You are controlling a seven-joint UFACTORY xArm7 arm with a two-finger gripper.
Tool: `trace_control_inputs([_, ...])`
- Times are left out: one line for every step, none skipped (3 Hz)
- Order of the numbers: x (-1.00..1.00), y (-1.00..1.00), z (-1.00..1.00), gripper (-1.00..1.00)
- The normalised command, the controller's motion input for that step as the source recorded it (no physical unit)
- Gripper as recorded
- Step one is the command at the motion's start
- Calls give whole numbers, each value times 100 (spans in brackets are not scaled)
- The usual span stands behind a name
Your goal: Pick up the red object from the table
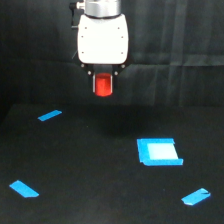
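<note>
your gripper (103, 84) clenched around red object (103, 85), holding it high above table (90, 165), clear of blue tape; pick looks done, you judge.

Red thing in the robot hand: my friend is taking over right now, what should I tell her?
Hand: shut on the red object, which sits between the fingers, well above the table.
Things: the red object is up in the air, in front of the black curtain. On the table are only blue tape strips and a light blue square.
Done: the red object is gripped and lifted off the table.
Left: probably nothing but holding it steady; the pick looks finished.
</note>
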Motion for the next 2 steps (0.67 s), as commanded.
trace_control_inputs([11,2,8,-94])
trace_control_inputs([-3,4,9,-100])
